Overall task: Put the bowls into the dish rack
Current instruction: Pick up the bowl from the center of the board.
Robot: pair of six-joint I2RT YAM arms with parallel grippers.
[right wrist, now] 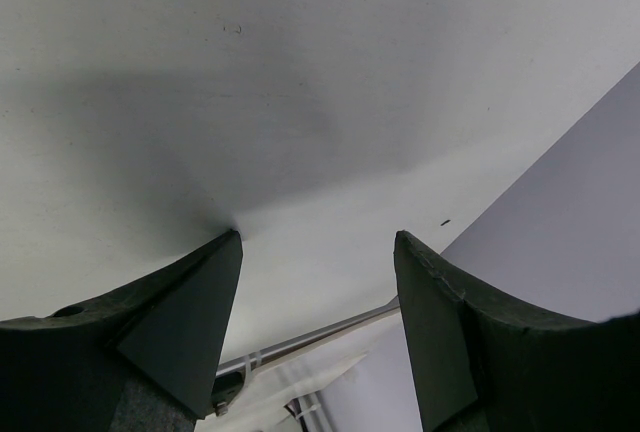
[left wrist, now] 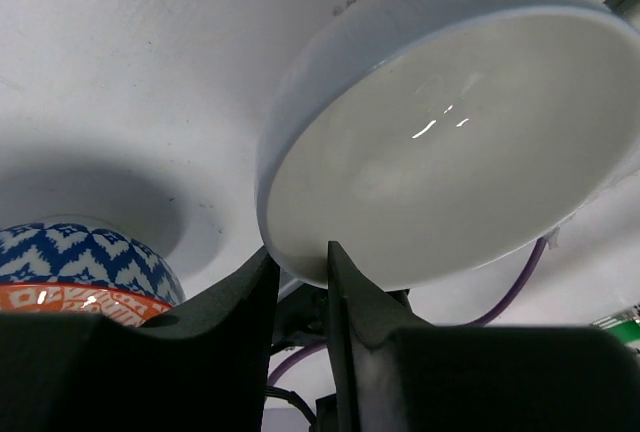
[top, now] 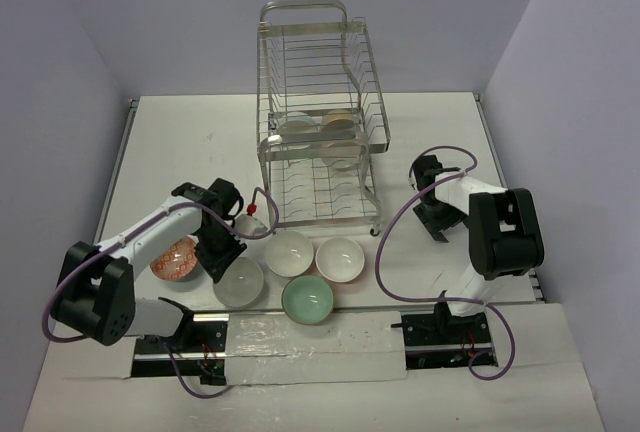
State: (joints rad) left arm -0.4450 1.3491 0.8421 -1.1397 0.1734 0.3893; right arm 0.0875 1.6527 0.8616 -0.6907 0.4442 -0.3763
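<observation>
So 5 bowls (top: 340,259) outside rack (top: 318,187), approx 3 inside.

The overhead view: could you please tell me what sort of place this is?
Probably a robot lab cell, not a kitchen: a white table boxed by plain lilac walls, two robot arms at its edge, a dish rack and bowls set out.

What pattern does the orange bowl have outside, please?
Blue-white zigzags mark the orange bowl outside; left wrist view.
</observation>
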